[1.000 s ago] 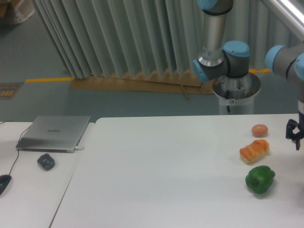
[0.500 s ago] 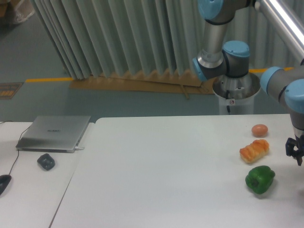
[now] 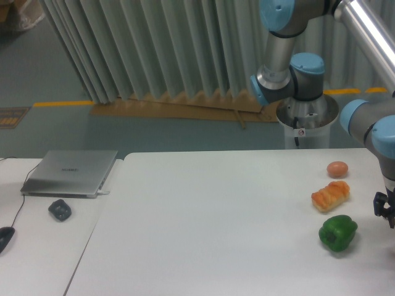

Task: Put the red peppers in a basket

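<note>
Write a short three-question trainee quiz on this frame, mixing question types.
1. True or false: a red pepper lies on the table.
2. Which item sits nearest the pincer? A) egg B) bread roll C) green pepper
3. What closed grey device rests on the left desk?

Key: 1 false, only a green one shows. 2 C. 3 The laptop.

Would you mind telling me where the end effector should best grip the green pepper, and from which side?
Probably from above, closing across the green pepper at its rounded middle. It sits low on the table with open surface around it, and the bread roll lies apart, so the fingers should have room.
</note>
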Tool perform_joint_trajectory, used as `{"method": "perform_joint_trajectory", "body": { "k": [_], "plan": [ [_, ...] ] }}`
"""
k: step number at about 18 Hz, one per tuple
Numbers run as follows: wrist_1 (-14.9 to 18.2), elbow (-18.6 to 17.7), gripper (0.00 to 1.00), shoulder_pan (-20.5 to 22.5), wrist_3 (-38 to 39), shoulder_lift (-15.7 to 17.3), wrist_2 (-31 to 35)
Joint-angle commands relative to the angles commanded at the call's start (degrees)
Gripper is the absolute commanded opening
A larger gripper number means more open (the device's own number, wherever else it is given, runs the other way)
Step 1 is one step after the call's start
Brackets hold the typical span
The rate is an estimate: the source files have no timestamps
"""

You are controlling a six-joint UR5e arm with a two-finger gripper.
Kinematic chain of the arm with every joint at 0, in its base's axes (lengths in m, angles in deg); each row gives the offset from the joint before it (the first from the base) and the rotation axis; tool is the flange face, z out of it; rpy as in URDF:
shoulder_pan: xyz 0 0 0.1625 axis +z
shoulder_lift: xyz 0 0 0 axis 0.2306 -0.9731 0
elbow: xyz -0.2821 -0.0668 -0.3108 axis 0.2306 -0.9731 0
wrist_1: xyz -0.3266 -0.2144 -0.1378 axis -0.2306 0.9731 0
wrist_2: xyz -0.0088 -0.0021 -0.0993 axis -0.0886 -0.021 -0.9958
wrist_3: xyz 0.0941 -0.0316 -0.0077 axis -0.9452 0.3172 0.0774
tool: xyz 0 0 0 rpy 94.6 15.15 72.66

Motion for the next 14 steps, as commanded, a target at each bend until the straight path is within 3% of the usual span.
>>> {"method": "perform_joint_trajectory", "body": {
  "k": [6,14],
  "plan": [
    [0.00,-0.09,1.00,0.27,0.26,-2.29,0.00],
    [0.00,0.26,1.00,0.35,-0.09,-2.55,-0.09]
  ]
}}
